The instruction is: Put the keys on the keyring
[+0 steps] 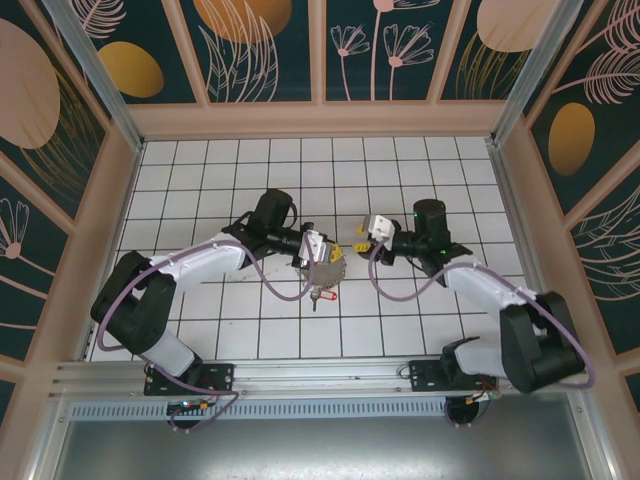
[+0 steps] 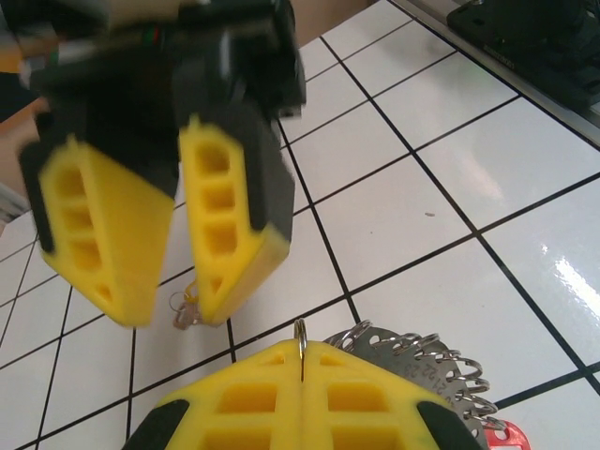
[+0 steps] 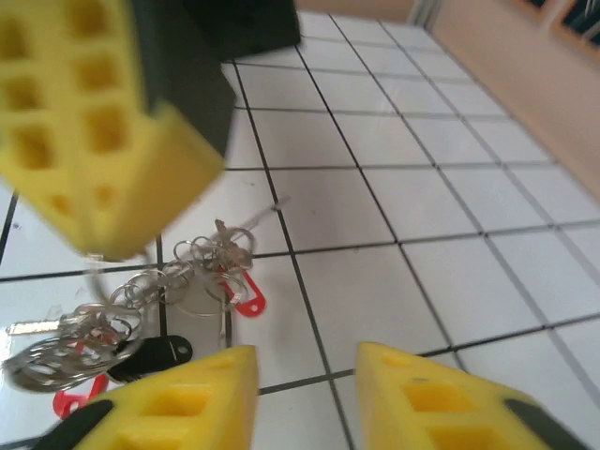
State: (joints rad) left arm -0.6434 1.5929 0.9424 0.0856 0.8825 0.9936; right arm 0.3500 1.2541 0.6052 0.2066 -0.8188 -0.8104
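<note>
From above, the left gripper [image 1: 318, 246] sits right over the keyring [image 1: 328, 270], hiding its upper edge. What I can see of the hoop pokes out toward five o'clock, with a red tag [image 1: 321, 295] trailing off its near rim. The left wrist camera shows this gripper's two yellow pads pressed flat together, pinching a thin wire loop [image 2: 300, 339] that stands up out of the seam. I can't tell whether that wire belongs to the hoop. A silvery fringed arc of the keyring [image 2: 422, 361] lies just to the right of the pads, cut off by the bottom of the frame.

The right gripper [image 1: 372, 228] faces it from about two o'clock. Its fingers [image 2: 230, 225] stand apart with white tile showing between them, and its own camera shows the same gap with nothing in it.

The keys [image 1: 355, 250] are a speck of grey beside the red tag, at about seven o'clock from the right gripper. Close up a small blurred loop [image 2: 185, 305] shows at the right gripper's fingertips, and whether it touches a finger is hard to make out.

The right wrist camera shows silvery keys, red tags and a black tag [image 3: 155, 354], partly behind the left gripper's blurred finger [image 3: 84, 122].
</note>
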